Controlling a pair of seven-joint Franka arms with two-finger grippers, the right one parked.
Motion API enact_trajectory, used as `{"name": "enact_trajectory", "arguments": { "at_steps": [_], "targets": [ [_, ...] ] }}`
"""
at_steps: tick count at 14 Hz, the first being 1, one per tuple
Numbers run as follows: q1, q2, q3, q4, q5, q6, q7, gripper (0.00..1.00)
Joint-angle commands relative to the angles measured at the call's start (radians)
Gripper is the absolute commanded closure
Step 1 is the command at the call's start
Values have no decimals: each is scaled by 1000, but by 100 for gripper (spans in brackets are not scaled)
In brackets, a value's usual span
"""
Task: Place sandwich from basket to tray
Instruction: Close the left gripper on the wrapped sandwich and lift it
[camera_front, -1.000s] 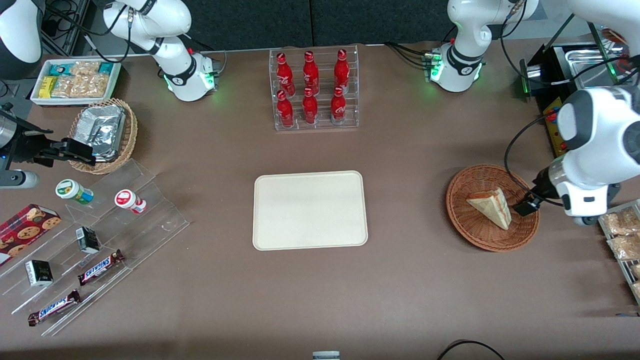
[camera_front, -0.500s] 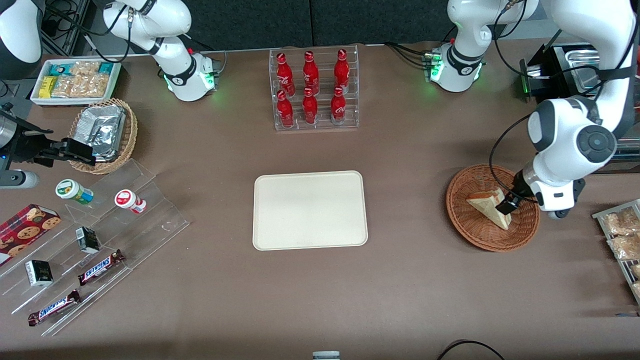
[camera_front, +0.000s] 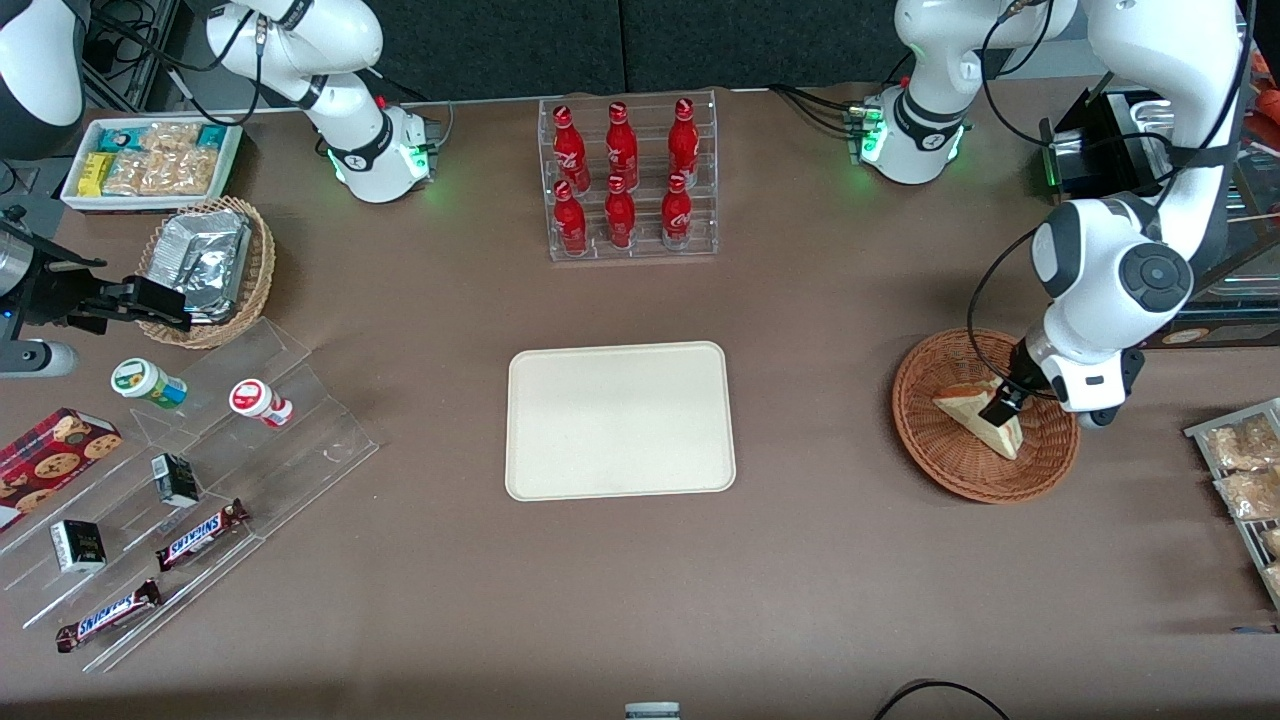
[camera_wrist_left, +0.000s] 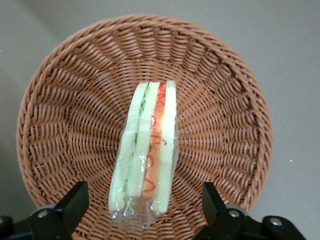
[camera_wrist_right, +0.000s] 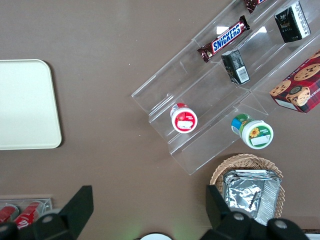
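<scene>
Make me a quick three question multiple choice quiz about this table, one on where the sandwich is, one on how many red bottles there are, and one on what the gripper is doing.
1. Where is the sandwich?
A. On the tray
B. In the basket
C. On the bare table

2. How many red bottles stand in the clear rack?
A. Four
B. Six
C. Eight

3. What is the state of the gripper?
A. Open, fingers either side of the sandwich
B. Shut on the sandwich and lifted
C. Shut over the tray

Answers:
1. B: the wedge lies on the woven bottom of the basket, and the tray holds nothing.
2. B: two rows of three show in the front view.
3. A: the wrist view shows both fingers spread wide, apart from the sandwich.
</scene>
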Motion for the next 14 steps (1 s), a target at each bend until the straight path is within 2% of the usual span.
{"name": "enact_trajectory", "arguments": {
  "at_steps": [1, 4, 6, 7, 8, 10, 11, 14],
  "targets": [
    [-8, -13, 5, -65, -8, 85, -16, 0],
    [-10, 10, 5, -76, -8, 124, -16, 0],
    [-8, 20, 5, -76, -8, 139, -17, 5],
    [-8, 23, 5, -76, -8, 142, -17, 23],
    [-8, 25, 5, -75, -8, 149, -19, 47],
    [-8, 25, 5, -70, -8, 149, -21, 72],
    [-8, 25, 6, -70, -8, 149, -19, 79],
    [-8, 20, 5, -55, -8, 143, -33, 84]
  ]
}}
